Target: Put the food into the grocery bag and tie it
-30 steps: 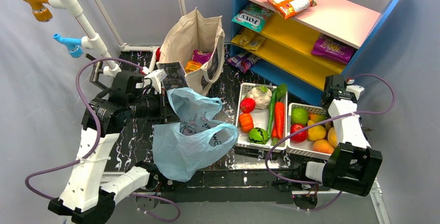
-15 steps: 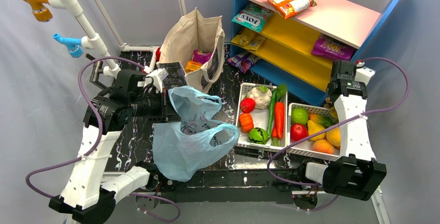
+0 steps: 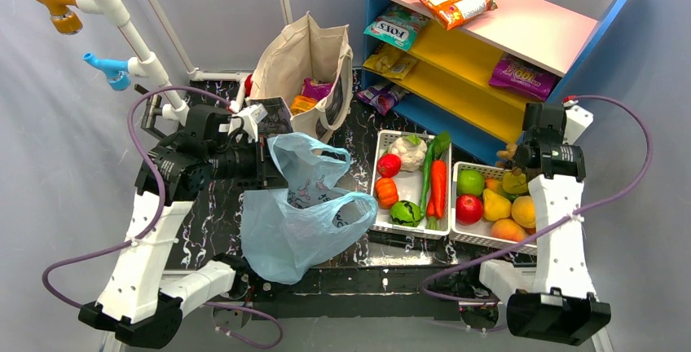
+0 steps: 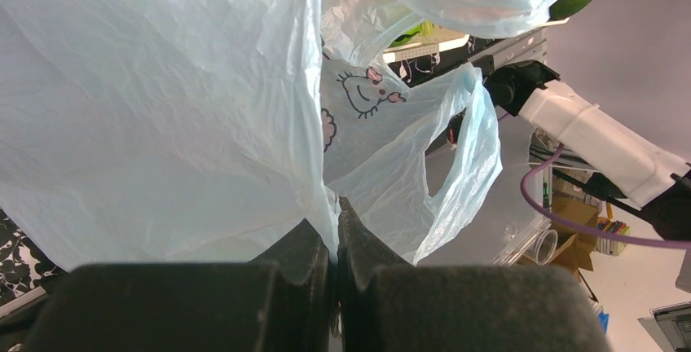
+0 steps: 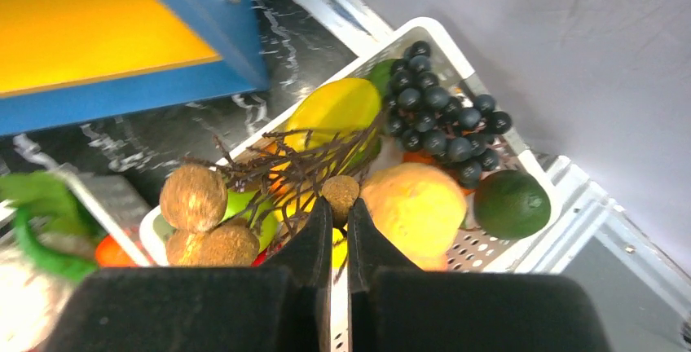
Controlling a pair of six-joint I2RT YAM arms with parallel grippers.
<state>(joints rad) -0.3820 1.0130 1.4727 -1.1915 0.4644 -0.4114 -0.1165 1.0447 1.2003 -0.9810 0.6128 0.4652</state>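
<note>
Black marbled table (image 3: 208, 205) bears two white baskets. Veg basket (image 3: 389, 134) holds carrot (image 3: 439, 187) and tomato (image 3: 389, 165); fruit basket (image 3: 489, 242) holds apple (image 3: 468, 209) and grapes (image 5: 444, 116). Right gripper (image 5: 332, 209) is pinched on the twigs of the brown-ball bunch (image 5: 195, 199), over the fruit basket. Left gripper (image 4: 336, 215) clamps the blue bag (image 4: 163, 107), held up just left of the veg basket.

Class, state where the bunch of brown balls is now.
In the right wrist view, the bunch of brown balls is held by its twigs in the shut right gripper, over the white fruit basket.
</note>
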